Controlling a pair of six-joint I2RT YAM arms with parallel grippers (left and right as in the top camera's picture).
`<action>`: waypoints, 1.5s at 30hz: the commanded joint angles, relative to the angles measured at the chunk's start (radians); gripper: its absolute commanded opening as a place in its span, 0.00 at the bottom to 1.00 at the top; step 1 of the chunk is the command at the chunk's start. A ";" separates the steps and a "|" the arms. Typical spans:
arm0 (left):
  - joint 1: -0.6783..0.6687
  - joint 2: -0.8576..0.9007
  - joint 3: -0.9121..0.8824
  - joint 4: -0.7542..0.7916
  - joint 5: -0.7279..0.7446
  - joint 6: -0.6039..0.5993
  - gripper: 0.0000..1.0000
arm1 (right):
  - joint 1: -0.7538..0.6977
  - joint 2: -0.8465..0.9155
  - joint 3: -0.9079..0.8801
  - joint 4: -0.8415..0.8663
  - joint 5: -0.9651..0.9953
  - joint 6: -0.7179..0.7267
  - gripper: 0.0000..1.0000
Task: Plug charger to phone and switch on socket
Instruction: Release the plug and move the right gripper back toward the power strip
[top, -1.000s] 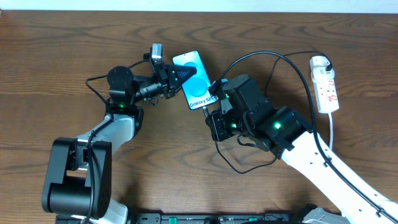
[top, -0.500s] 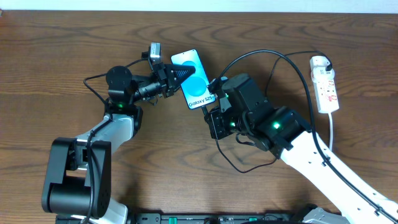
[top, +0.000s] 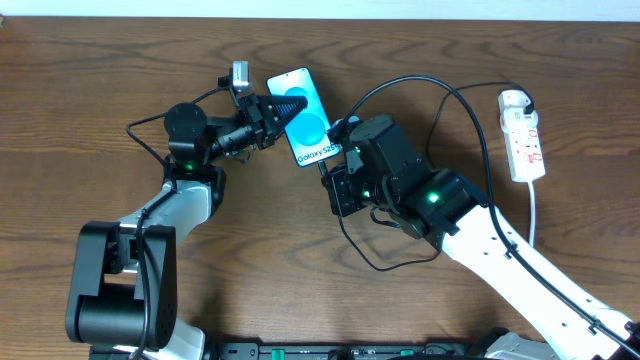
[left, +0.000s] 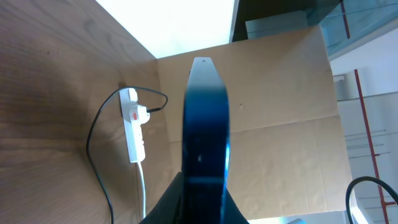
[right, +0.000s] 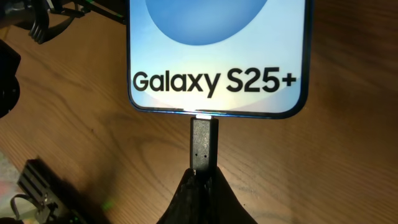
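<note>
Bright even light, soft shadows, phone (left: 205, 124) edge blurred

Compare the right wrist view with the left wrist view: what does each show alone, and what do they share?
Right wrist only: the charger's small black connector tip, pinched in the right gripper, meeting the bottom edge of the slim blue-screened smartphone, whose screen reads Galaxy S25+. Left wrist only: the narrow white power strip and a brown cardboard wall. Both: that smartphone, edge-on in the left wrist view, and the brown wooden table.
</note>
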 joint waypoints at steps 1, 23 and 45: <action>-0.038 -0.007 0.000 0.008 0.167 0.018 0.07 | -0.005 0.011 0.028 0.082 0.093 -0.032 0.01; -0.038 -0.007 0.000 0.007 0.157 0.226 0.07 | -0.068 -0.088 0.036 -0.051 0.090 -0.060 0.47; -0.038 -0.007 0.000 0.007 0.158 0.350 0.07 | 0.033 -0.123 0.033 -0.203 0.098 -0.085 0.59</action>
